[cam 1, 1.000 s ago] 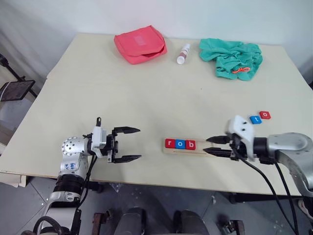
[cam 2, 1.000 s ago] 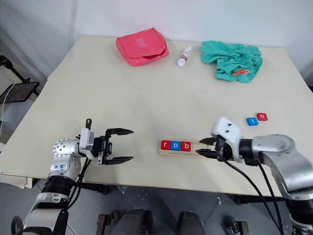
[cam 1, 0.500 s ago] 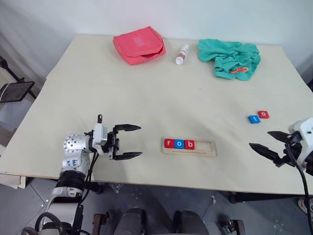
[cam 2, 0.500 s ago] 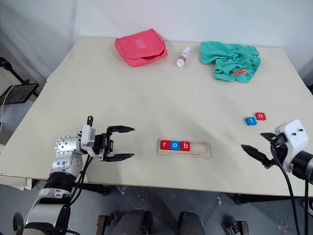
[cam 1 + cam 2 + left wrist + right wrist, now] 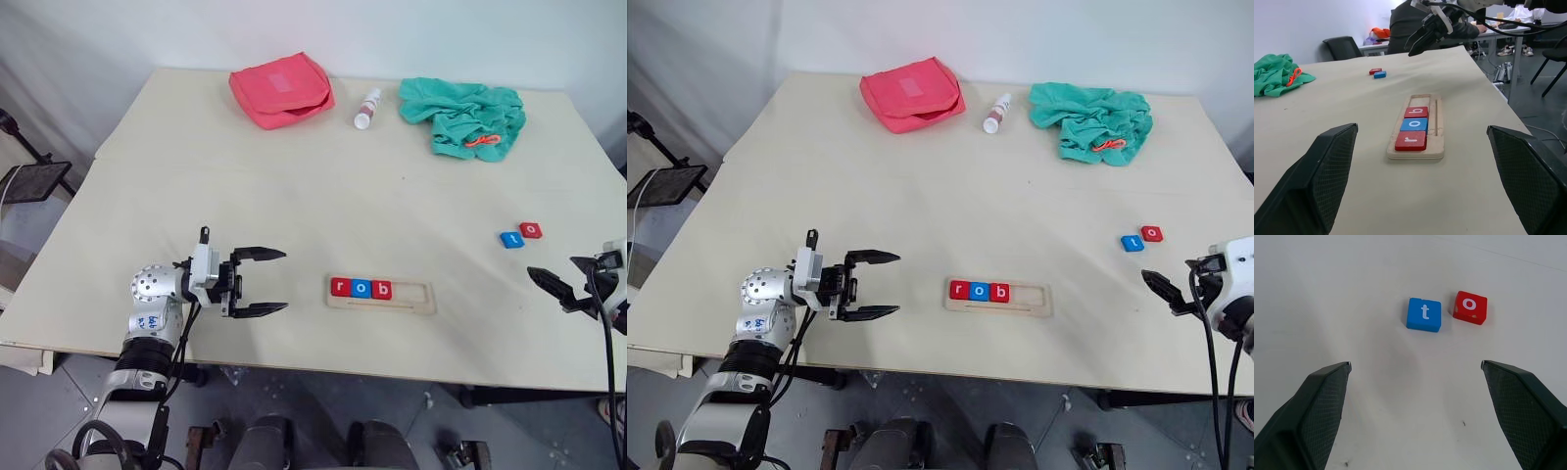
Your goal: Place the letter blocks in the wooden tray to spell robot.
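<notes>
Right end effector (image 5: 1172, 290) has swung from wooden tray (image 5: 380, 293) toward loose red o block (image 5: 1470, 307), fingers apart, empty; left end effector (image 5: 257, 282) apart; block likely light, rigid; pinch opposite edges.

My table (image 5: 294, 176) sits in bright, even, diffuse light with only faint soft shadows and no glare, while in my wrist views my own fingers (image 5: 1312, 416) loom dark and blurred up close, the tiles (image 5: 1423, 314) sharp.

Looks like an office or lab: black office chairs (image 5: 1345, 47) and other desks (image 5: 1501, 32) at 3 o'clock beyond this desk (image 5: 1352, 112).
</notes>
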